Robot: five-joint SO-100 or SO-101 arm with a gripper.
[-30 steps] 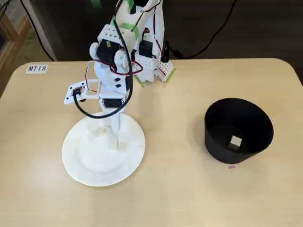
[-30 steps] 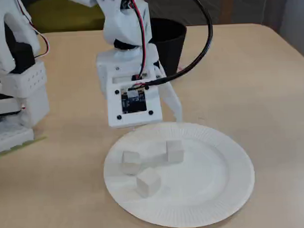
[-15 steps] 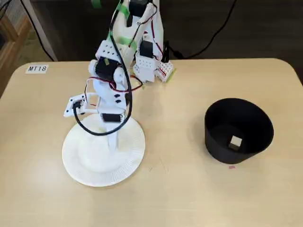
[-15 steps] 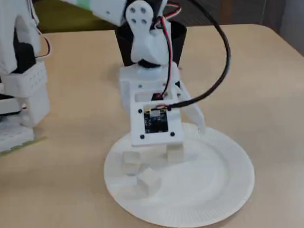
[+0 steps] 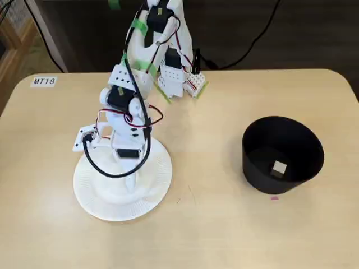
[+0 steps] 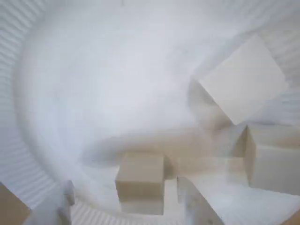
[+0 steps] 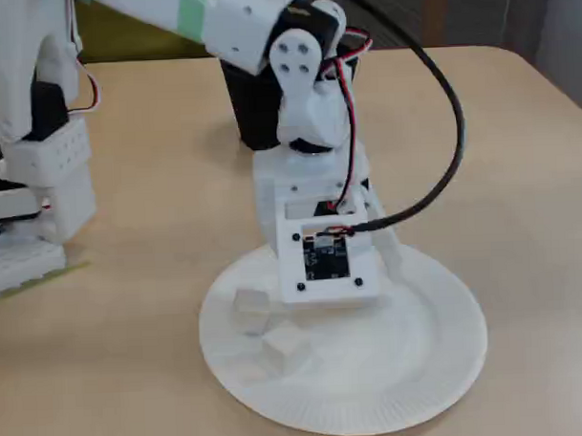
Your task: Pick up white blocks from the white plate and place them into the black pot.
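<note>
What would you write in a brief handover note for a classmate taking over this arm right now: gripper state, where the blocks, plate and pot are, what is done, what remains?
Gripper: lowered over the white plate; the wrist view shows fingers either side of a block, but open or shut is unclear.
Black pot: right of the plate in a fixed view, apart from it.
Done: one white block lies inside the pot.
Left: three white blocks show on the plate in the wrist view; move them into the pot.

White plastic arm (image 5: 132,106) with black servos, green tape, red-and-black cables
</note>
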